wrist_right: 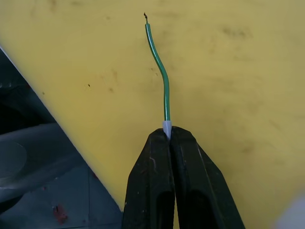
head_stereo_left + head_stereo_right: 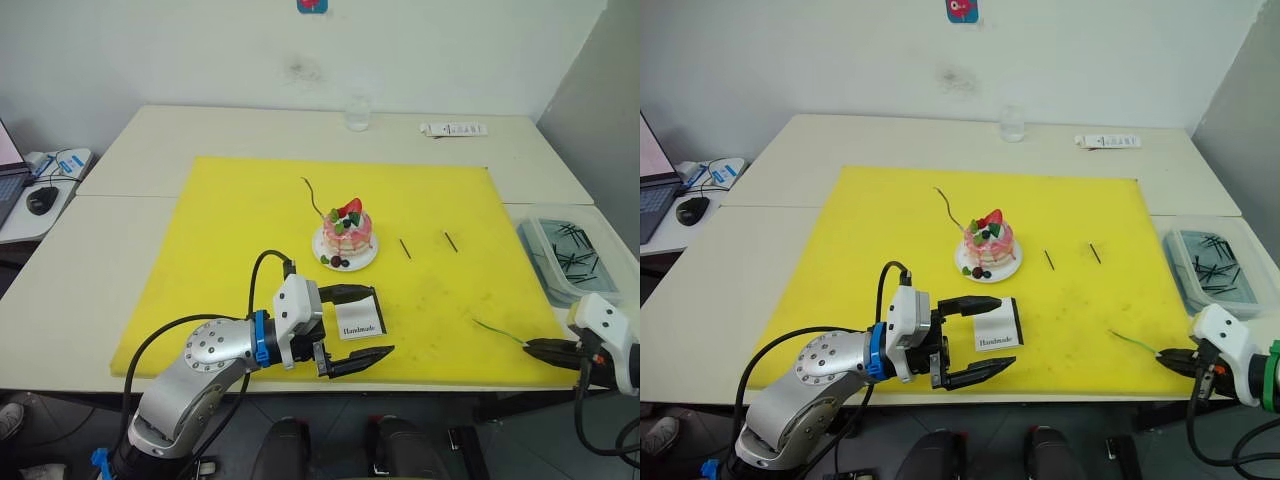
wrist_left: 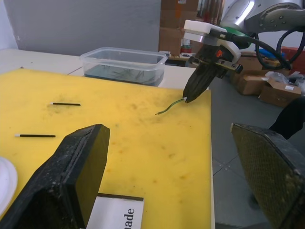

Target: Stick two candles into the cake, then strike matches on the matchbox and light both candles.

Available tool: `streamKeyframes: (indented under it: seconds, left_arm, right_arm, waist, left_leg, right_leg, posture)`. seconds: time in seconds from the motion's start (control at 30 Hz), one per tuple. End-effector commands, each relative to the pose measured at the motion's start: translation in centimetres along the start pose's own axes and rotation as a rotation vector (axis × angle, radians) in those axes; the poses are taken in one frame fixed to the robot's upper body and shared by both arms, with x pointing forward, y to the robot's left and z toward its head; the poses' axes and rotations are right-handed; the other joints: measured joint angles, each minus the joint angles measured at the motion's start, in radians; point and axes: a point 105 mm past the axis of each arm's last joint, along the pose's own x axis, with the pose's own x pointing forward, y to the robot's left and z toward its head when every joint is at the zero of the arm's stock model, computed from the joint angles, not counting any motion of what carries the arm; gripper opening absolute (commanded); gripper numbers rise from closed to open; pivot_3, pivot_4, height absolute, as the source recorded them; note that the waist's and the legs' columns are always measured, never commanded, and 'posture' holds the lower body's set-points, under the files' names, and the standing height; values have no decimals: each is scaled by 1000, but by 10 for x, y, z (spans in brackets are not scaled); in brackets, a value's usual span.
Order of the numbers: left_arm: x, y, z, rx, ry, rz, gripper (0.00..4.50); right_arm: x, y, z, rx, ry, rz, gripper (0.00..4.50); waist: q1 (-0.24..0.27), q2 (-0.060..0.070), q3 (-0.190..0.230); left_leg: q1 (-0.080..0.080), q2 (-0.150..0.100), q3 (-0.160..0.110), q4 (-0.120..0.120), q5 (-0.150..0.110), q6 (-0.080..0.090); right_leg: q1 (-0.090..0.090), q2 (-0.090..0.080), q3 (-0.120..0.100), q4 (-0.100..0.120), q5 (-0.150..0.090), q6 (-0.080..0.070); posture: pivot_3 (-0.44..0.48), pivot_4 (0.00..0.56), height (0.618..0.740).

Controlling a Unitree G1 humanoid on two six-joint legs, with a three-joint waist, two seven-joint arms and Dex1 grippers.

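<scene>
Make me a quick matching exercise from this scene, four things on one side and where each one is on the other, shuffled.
Things:
1. matchbox
2. green candle
3. other candle
4. two matches

Places:
A. stuck in the cake
B. lying on the yellow mat, right of the cake
C. pinched in the right claw
D. on the mat below the open left claw

Pairs: 1-D, 2-C, 3-A, 4-B

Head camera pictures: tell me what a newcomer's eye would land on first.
The bright yellow mat covers most of the table, with the small pink cake on its white plate near the middle and one thin candle already standing in it. At the mat's near edge the left gripper hovers open by the white matchbox, while at the right corner the right gripper pinches the second candle.
</scene>
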Motion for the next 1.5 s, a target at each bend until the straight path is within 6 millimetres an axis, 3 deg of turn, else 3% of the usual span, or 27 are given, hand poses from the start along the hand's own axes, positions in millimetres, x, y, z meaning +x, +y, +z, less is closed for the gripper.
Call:
streamKeyframes:
  seconds: [0.03,0.27,0.3,0.37,0.73,1.13,1.5]
  left_arm:
    - [3,-4,8,27,-34,-19,4500]
    - [6,-5,9,21,-41,-27,4500]
    - [6,-5,9,20,-41,-28,4500]
    - [6,-6,9,19,-43,-31,4500]
    - [10,-11,11,22,-59,-44,4500]
    - [11,-15,12,82,-53,-70,4500]
    - [17,-28,15,187,-67,-189,4500]
  right_arm:
    - [-10,-9,-2,-48,5,-24,34]
    - [-12,-10,-16,-76,86,-17,34]
    - [-12,-10,-16,-86,90,-20,493]
    - [-11,-11,-14,-95,110,-19,1006]
    - [-5,-15,1,-62,272,-15,1006]
    - [-6,-18,-21,-51,407,0,1006]
    - [-5,-21,-16,-28,412,-6,1006]
  waist:
    - [-1,0,0]
    - [-1,0,0]
    - [-1,0,0]
    - [-1,0,0]
    - [-2,1,0]
    - [3,1,0]
    - [13,1,0]
  left_leg:
    - [1,0,0,0,0,0]
    - [2,-1,1,0,0,0]
    - [2,-1,0,0,0,0]
    - [2,-1,0,0,0,0]
    - [2,0,0,0,0,0]
    - [2,-1,0,0,0,0]
    - [2,-2,1,0,0,0]
  right_leg:
    - [1,0,0,0,0,0]
    - [3,-1,0,-1,0,0]
    - [3,-1,0,-1,0,0]
    - [3,-1,0,-1,0,0]
    - [3,-1,0,-1,0,0]
    - [4,-1,0,-2,0,0]
    - [4,-2,0,-2,0,0]
  posture:
    - [0,150,740]
    - [0,150,740]
    - [0,150,740]
    - [0,150,740]
    - [0,150,740]
    - [0,150,740]
    - [0,150,740]
